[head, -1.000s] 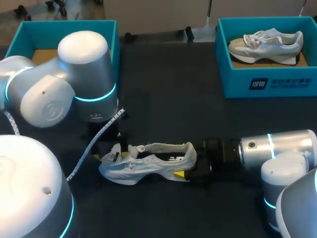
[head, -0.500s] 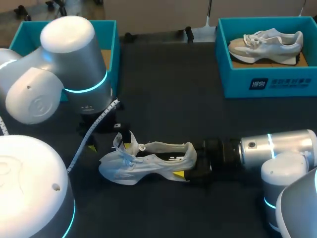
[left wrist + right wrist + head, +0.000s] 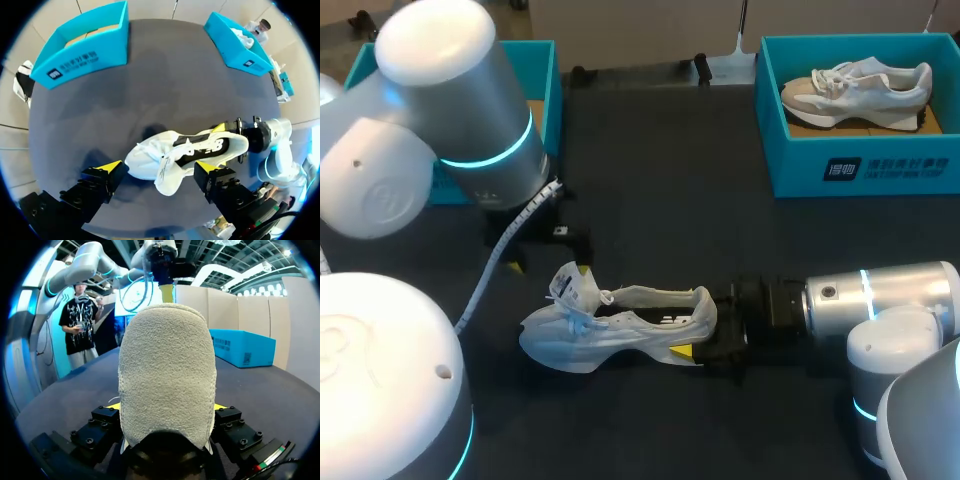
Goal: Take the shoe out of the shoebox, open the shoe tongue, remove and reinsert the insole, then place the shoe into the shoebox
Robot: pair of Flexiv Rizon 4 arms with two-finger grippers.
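The shoe [image 3: 620,325] is pale, thin cloth with smoother, faintly shiny overlays; its heel [image 3: 167,375] is rough, napped suede. The table [image 3: 660,180] under it looks dark, matt and cloth-like. The toe-side shoebox [image 3: 545,75] and heel-side shoebox [image 3: 860,165] beyond the shoe are matt teal cardboard, raw brown inside. The left arm [image 3: 450,110] and right arm [image 3: 890,300] have smooth, satin grey-white shells.

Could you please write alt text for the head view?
A white shoe sits on the table, its heel gripped by the right arm; the left arm holds open jaws over its toe. A second shoe lies in the right shoebox.
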